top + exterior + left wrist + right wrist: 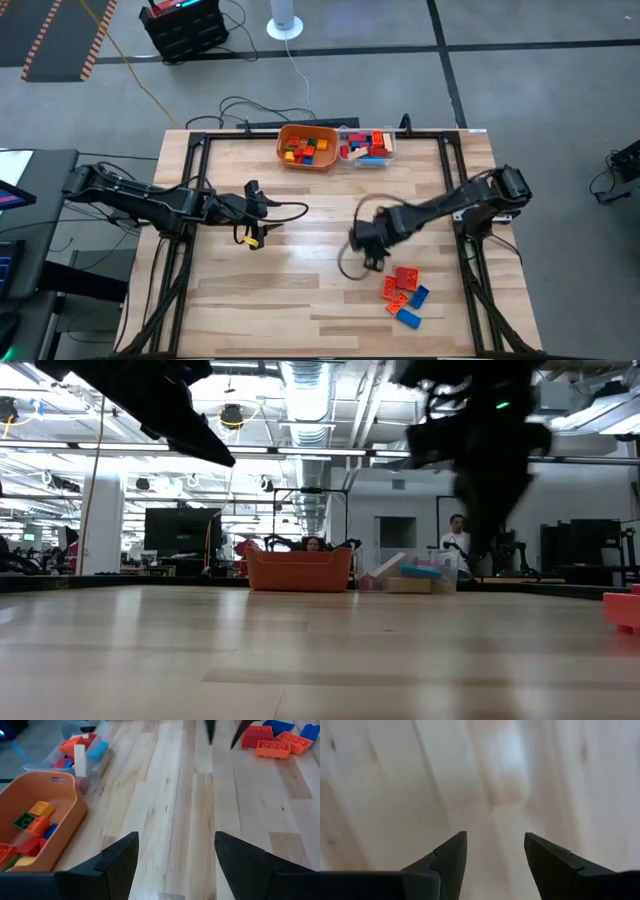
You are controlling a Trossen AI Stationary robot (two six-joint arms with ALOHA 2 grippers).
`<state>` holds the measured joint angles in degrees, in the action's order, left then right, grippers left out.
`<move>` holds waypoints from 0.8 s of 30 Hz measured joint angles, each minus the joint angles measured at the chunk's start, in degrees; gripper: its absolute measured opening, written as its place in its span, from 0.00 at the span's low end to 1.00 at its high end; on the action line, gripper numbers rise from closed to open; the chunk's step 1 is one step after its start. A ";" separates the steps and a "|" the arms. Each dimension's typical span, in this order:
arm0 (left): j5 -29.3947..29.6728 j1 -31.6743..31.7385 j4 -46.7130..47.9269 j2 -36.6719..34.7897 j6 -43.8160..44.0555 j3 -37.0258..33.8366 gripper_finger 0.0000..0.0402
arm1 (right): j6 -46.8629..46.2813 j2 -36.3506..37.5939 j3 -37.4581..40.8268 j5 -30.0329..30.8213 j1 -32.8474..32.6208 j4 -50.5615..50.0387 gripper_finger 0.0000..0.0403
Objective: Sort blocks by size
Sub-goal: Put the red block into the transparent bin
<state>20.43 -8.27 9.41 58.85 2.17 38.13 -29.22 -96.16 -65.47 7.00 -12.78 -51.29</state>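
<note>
The right gripper hangs over bare wood near the middle of the table, just short of a loose cluster of blocks. Its fingers stand apart with only blurred tabletop between them; nothing is held. The cluster lies toward the near right part of the table and consists of red, orange and blue bricks touching or just beside one another.

The left gripper waits over the left half of the table, well apart from the cluster. Its fingers are spread wide and empty.

At the far edge of the table stand two receptacles side by side. The orange bowl holds small bricks in red, yellow, green, orange and blue. The clear plastic container beside it holds longer pieces in red, blue and tan.

In the low view, people show in the room beyond the table.
</note>
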 joint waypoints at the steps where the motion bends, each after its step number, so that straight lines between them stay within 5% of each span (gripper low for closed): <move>1: 0.06 0.00 -0.25 0.00 -0.21 0.00 0.63 | -3.59 0.00 0.00 -0.64 -1.79 -1.84 0.57; 11: 0.02 0.00 -1.93 0.00 -1.75 0.02 0.63 | -29.41 0.00 0.02 -7.31 -14.38 -8.97 0.57; 24: -0.12 0.00 -4.12 0.00 -5.49 0.02 0.63 | -30.27 -4.65 0.10 -7.16 -19.60 -12.19 0.54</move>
<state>20.31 -8.27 5.30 58.85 -3.32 38.15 -59.49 -100.81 -65.37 -0.16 -32.38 -63.48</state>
